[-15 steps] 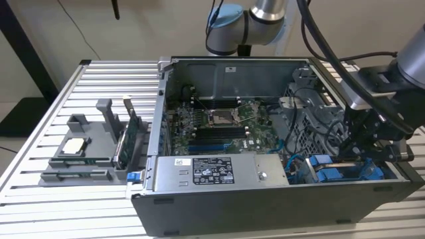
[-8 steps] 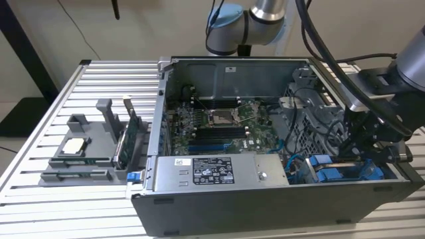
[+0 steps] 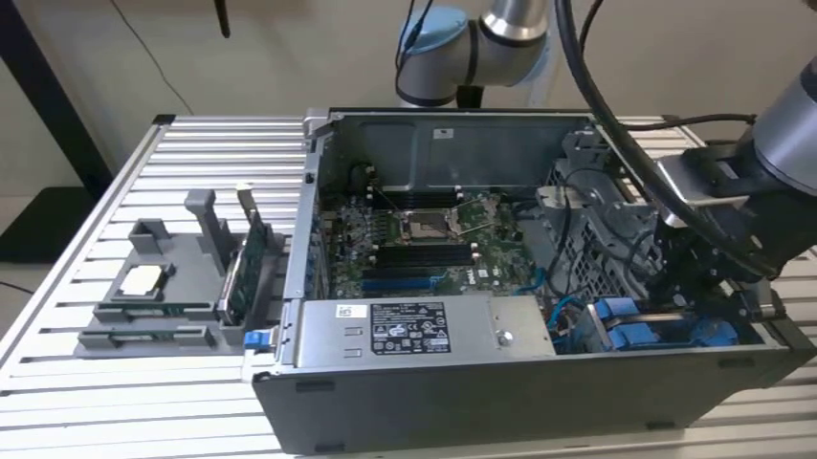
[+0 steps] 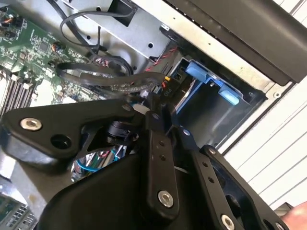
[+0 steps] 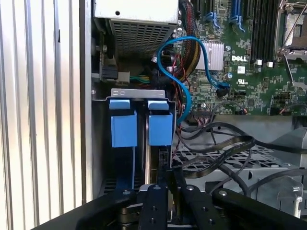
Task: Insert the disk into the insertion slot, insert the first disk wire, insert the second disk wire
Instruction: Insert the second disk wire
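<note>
A ribbed silver surface (image 3: 77, 382) held an open computer case (image 3: 511, 402) with a plain wall behind. A grey stand (image 3: 166, 287) sat right beside the case, toward the exterior view's left. The tool (image 5: 160, 191) hung low inside the case, close to its side wall. The tool was nearly closed. The disk (image 5: 159, 125) sat in the insertion slot (image 5: 139, 93), with wires crowding beside it.

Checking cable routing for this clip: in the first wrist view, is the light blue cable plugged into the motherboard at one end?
Yes: the light blue cable loops up and ends in a connector seated on the green motherboard beside the silver heatsink.
</note>
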`<state>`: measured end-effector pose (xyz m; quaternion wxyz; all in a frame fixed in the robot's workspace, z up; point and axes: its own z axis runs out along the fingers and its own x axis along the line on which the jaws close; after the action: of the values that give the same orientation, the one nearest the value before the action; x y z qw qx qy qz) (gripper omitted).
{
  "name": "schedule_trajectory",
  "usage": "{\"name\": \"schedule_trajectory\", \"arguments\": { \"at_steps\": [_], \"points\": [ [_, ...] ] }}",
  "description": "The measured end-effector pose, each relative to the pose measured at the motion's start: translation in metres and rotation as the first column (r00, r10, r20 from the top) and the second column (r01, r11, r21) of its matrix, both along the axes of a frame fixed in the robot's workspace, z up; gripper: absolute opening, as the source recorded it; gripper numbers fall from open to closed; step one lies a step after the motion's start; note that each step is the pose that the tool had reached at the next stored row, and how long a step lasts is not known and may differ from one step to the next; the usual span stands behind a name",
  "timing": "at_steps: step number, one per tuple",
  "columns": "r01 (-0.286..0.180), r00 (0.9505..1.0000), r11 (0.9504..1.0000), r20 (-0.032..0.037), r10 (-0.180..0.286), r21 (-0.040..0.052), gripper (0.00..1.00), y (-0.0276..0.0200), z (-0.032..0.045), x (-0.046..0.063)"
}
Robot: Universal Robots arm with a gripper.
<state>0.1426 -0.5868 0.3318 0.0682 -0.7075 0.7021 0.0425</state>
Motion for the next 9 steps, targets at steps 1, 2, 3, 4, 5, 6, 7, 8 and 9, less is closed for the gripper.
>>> {"name": "schedule_trajectory", "arguments": {
  "at_steps": [1, 2, 3, 4, 5, 6, 7, 8, 9],
  "points": [
    [0.0, 1.0, 1.0, -0.0001, 0.0, -0.001, 0.24, 0.0, 0.0019, 0.0],
    [0.001, 1.0, 1.0, -0.0001, -0.001, -0.0023, 0.24, 0.0, 0.0048, 0.0],
    [0.001, 1.0, 1.0, -0.0002, -0.001, -0.0024, 0.24, -0.0001, 0.0078, 0.0],
    [0.001, 1.0, 1.0, -0.0002, -0.001, -0.002, 0.24, -0.0001, 0.011, 0.0],
    [0.002, 1.0, 1.0, -0.0002, -0.002, -0.0021, 0.24, -0.0001, 0.0147, 0.0],
    [0.002, 1.0, 1.0, -0.0001, -0.002, -0.0024, 0.24, -0.0001, 0.0183, 0.0],
    [0.003, 1.0, 1.0, -0.0001, -0.003, -0.0027, 0.24, -0.0001, 0.0216, 0.0],
    [0.003, 1.0, 1.0, -0.0001, -0.003, -0.0022, 0.24, -0.0001, 0.0241, 0.0],
    [0.004, 1.0, 1.0, -0.0001, -0.004, -0.0026, 0.24, -0.0001, 0.0272, 0.0]
  ]
}}
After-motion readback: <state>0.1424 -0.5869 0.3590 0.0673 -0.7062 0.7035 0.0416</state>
